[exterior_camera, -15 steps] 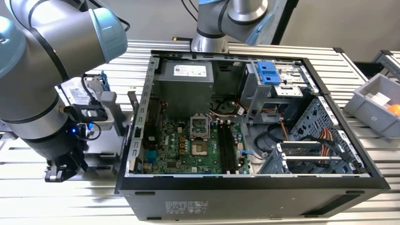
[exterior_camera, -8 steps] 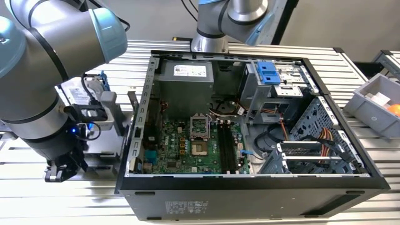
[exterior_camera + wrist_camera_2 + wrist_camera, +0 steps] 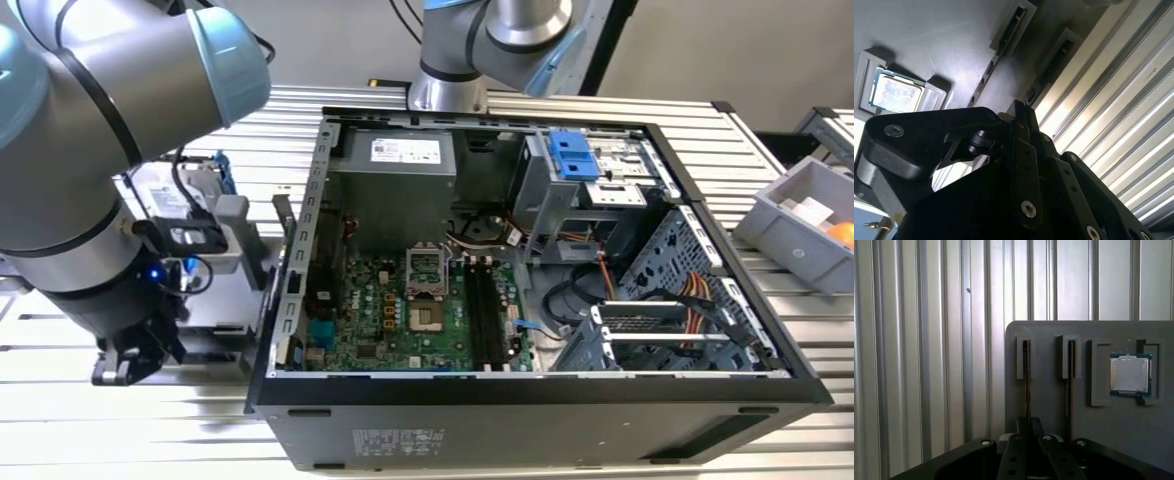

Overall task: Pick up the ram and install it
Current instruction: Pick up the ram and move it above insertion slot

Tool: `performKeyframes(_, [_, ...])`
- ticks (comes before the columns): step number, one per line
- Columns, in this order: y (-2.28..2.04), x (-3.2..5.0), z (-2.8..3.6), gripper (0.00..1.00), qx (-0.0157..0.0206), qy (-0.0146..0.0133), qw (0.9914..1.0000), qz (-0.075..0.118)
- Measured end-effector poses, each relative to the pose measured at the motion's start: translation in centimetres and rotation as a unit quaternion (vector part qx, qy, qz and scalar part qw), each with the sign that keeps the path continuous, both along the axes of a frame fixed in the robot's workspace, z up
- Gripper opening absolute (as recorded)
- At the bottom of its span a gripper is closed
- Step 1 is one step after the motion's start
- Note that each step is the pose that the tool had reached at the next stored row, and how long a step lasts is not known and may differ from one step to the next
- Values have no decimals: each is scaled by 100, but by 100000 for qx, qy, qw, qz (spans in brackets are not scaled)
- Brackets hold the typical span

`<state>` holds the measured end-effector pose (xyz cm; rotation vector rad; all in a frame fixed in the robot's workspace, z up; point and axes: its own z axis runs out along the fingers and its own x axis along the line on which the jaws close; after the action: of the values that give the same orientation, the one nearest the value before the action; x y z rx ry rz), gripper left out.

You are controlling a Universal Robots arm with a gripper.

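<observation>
First wrist view: a grey moulded plastic tray (image 3: 1054,335) lies on a ribbed aluminium table (image 3: 929,365). It carries two narrow slots and a square silver processor chip (image 3: 1129,372). The ram (image 3: 1026,375), a long thin circuit-board stick seen edge-on and dark, stands in the slot farther from the chip. A second similar stick (image 3: 1070,375) stands in the slot between them. The black gripper (image 3: 1029,422) is in line with the ram and covers its near end. The pincer is clamped on the stick. Second wrist view agrees: the gripper (image 3: 1019,107) sits at the end of the outer slot holding the ram (image 3: 1049,70). Exterior view: the grey robot arm (image 3: 94,200) reaches down on the exterior view's left of the open black computer case (image 3: 534,420), outside it.
</observation>
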<state>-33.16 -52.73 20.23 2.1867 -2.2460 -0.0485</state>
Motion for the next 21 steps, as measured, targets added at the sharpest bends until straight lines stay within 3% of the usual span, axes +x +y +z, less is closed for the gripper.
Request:
performKeyframes(11, [0, -2, 105, 0, -3, 4, 100000, -3])
performKeyframes(21, [0, -2, 256, 0, 0, 1, 100000, -5])
